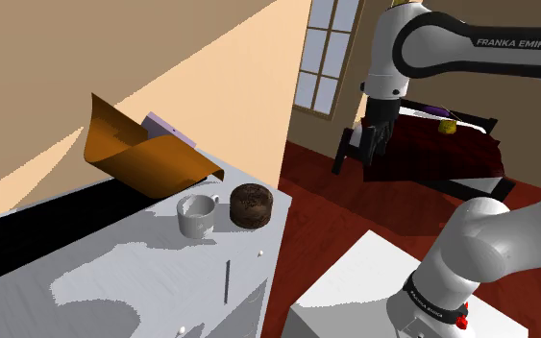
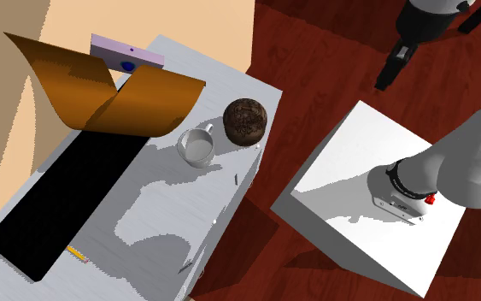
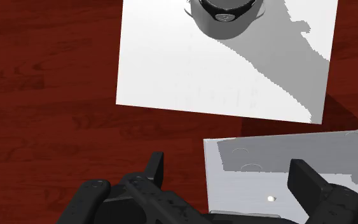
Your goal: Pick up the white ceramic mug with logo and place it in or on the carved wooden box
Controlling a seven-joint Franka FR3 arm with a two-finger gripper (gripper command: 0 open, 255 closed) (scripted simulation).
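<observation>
Flanking the mug (image 1: 198, 213) stand a dark round box (image 1: 251, 204) and seemingly a curled orange sheet (image 1: 143, 158); fingers (image 3: 155, 168) spread apart.

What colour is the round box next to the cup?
Dark mottled brown box, clearest in the second exterior view.

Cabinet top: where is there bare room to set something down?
Bare: the pale stretch of the cabinet top between the mug, the black panel and the front edge. Crowded: the far end, with orange sheet, mug and round brown box.
</observation>
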